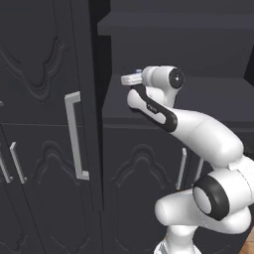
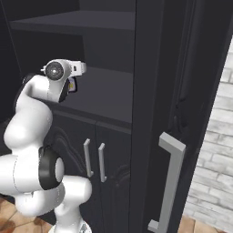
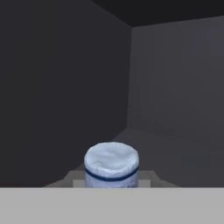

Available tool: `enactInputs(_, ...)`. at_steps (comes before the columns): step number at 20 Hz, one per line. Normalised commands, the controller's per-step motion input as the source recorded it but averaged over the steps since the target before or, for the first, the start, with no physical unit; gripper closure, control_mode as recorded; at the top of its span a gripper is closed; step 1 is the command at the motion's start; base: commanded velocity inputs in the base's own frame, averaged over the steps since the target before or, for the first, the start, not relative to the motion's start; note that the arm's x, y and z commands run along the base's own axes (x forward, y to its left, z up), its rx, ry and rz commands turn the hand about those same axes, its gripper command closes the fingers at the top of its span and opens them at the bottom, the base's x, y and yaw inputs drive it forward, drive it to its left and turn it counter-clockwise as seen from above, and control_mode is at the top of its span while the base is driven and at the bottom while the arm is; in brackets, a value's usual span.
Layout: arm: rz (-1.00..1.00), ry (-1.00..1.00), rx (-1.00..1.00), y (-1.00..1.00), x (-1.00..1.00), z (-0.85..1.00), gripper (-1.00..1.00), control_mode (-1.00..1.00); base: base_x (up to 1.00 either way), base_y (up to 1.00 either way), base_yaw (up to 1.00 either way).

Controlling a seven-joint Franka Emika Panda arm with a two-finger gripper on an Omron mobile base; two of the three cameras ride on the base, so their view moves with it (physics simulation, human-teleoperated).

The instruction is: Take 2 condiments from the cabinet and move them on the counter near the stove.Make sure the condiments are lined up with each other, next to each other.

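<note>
While the arm reaches into the open cabinet [image 1: 74,74], the pale blue cap of the maroon bottle [image 3: 112,165] sits just before the gripper [image 2: 73,85] on the cabinet's shelf; whether the gripper pinches it I cannot tell. Judging so, one condiment has already left the cabinet.

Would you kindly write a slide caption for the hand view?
Hand view inside the dark cabinet: the pale blue cap of a condiment bottle sits low and close ahead of the camera.
</note>
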Motion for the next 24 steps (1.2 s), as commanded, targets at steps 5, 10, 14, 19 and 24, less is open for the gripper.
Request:
enactInputs(5, 0.00, -0.09, 0.00, 0.00, -0.30, 0.00, 1.00, -1.00, 0.00, 0.00, 0.00)
enactInputs(10, 0.00, -0.08, 0.00, -0.15, -0.54, -0.06, 1.00, -1.00, 0.00, 0.00, 0.00)
enactInputs(14, 0.00, -0.04, 0.00, -0.30, -0.68, 0.01, 1.00, -1.00, 0.00, 0.00, 0.00)
enactInputs(19, 0.00, 0.00, 0.00, -0.35, -0.80, 0.33, 1.00, -1.00, 0.00, 0.00, 0.00)
enactInputs(24, 0.00, 0.00, 0.00, -0.24, -0.88, 0.31, 1.00, -1.00, 0.00, 0.00, 0.00)
